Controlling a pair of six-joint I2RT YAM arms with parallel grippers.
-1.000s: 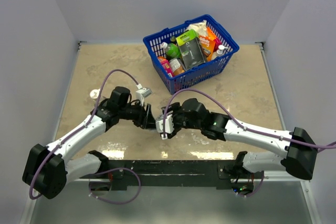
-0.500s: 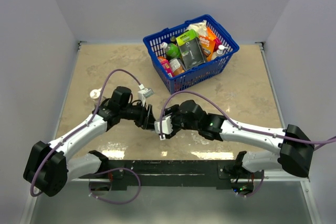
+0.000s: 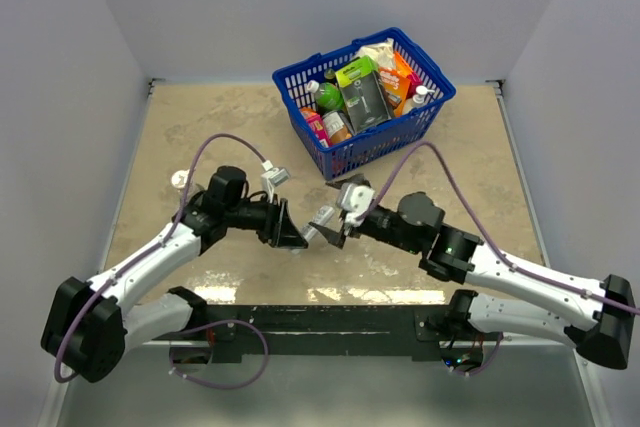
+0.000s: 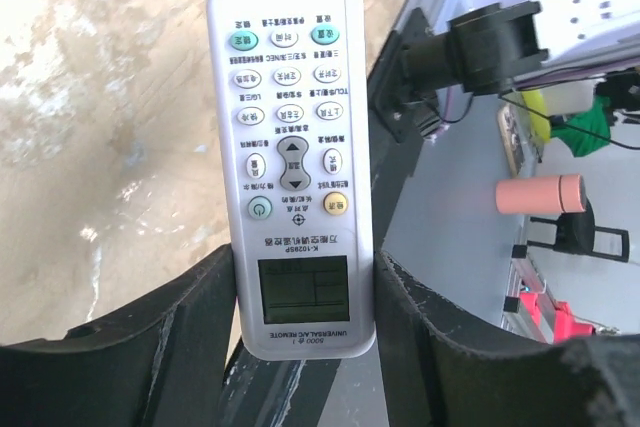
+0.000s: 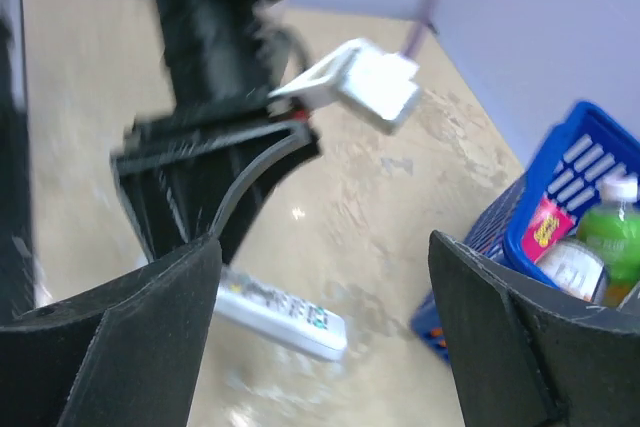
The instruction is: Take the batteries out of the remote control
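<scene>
My left gripper (image 4: 305,317) is shut on the screen end of the white remote control (image 4: 290,157). Its button face is turned to the left wrist camera, and its far end points out over the table. The recess face is turned away. In the top view the left gripper (image 3: 290,231) holds the remote (image 3: 299,244) low over the table's near middle. My right gripper (image 3: 328,227) is open and empty, a short way right of it. In the right wrist view the remote (image 5: 285,319) lies beyond the open right gripper (image 5: 322,247). No batteries are in view.
A blue basket (image 3: 400,125) full of groceries stands at the back right and shows in the right wrist view (image 5: 560,207). A small white round thing (image 3: 180,179) lies on the table at the left. The black base bar (image 3: 330,319) runs along the near edge.
My right gripper has drawn back to the right, away from the remote, and its arm has swung round. My left gripper has stayed almost in place with the remote.
</scene>
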